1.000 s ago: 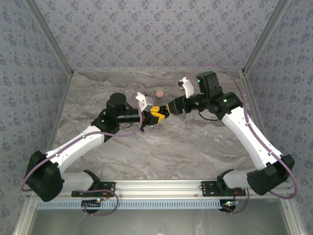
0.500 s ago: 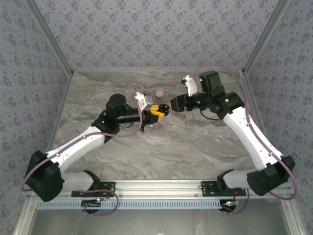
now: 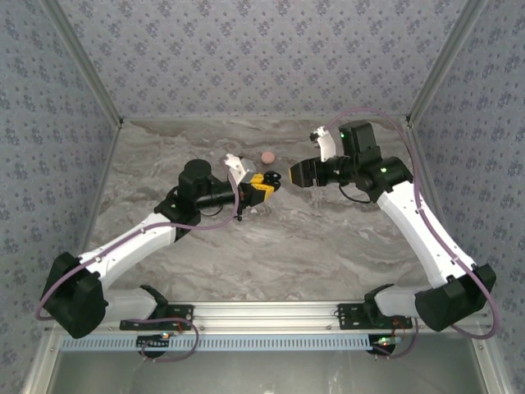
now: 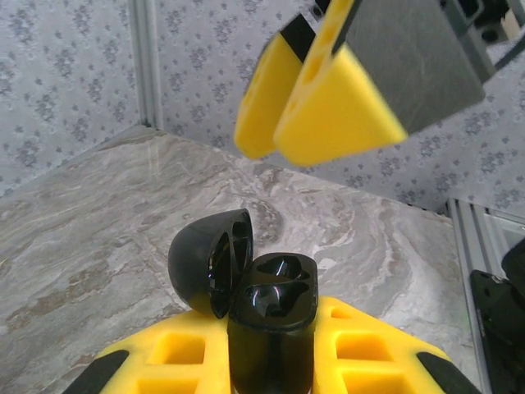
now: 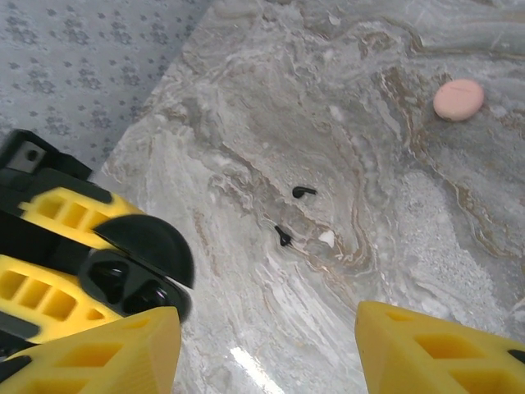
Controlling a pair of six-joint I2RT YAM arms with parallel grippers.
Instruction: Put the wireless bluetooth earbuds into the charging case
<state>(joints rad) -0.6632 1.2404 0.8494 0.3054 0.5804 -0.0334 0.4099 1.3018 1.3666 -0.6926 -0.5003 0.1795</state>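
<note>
Two tiny earbuds (image 5: 303, 191) (image 5: 283, 237) beyond the open charging case (image 4: 275, 328), shapes barely legible; case base buried in the clamping left gripper (image 3: 264, 185); right gripper (image 5: 267, 341) spread wide near it.

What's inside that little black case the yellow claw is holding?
The case stands open; its two wells look empty, though their dark bottoms are hard to see. Both earbuds lie on the table.

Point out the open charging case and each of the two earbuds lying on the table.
charging case (image 4: 271, 345): left wrist view, on the front of its body.
upper earbud (image 5: 303, 191): right wrist view, on its middle.
lower earbud (image 5: 283, 236): right wrist view, on its middle.
</note>
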